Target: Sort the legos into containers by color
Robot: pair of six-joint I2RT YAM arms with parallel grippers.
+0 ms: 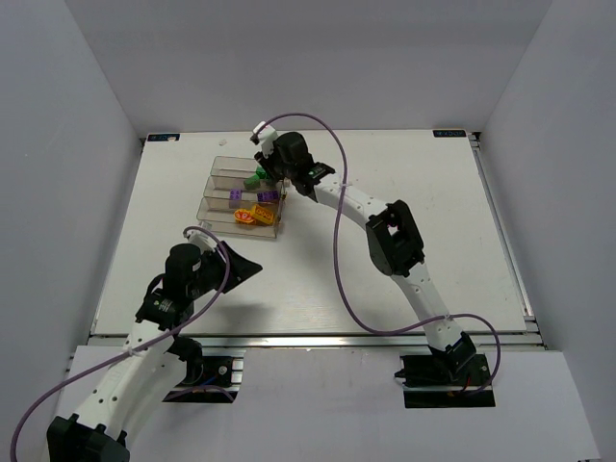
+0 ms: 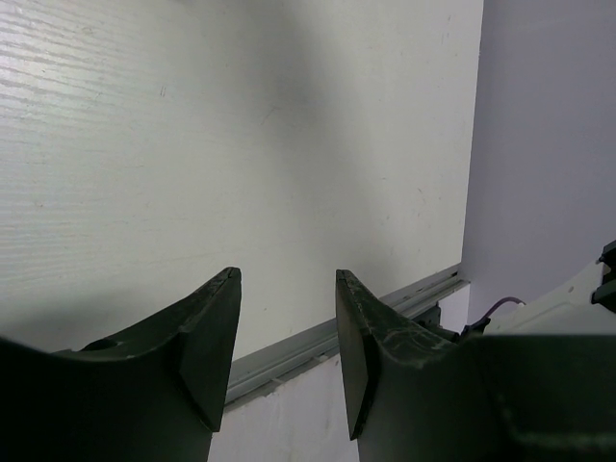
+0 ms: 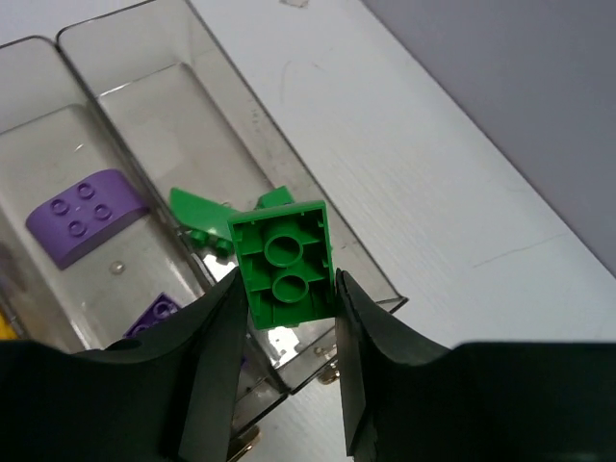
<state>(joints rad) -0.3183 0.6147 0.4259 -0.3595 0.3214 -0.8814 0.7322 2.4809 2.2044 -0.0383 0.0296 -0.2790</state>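
The white table (image 1: 433, 192) is carrying everything, with both arms bolted at its near edge. The right arm (image 1: 385, 231) is reaching far across to the back left, while the left arm (image 1: 144, 327) is bending low over the near left part of the table. The row of clear bins (image 1: 219, 183) is sitting toward the back, left of centre, three compartments side by side. The right claw (image 3: 287, 284) is hanging over the right end of the farthest bin and is clamping a green brick (image 3: 284, 265) between its two fingers, the hollow underside of the brick facing the wrist camera. The left claw (image 2: 286, 279) is hovering over bare table near the front rail, its fingers standing apart with nothing between them. Below the held brick, more green pieces (image 3: 207, 217) are lying in that farthest bin. Two purple bricks (image 3: 87, 212) are lying in the middle bin, one of them with a rounded top. Orange and yellow bricks (image 1: 255, 214) are lying in the nearest bin, toward its right end.
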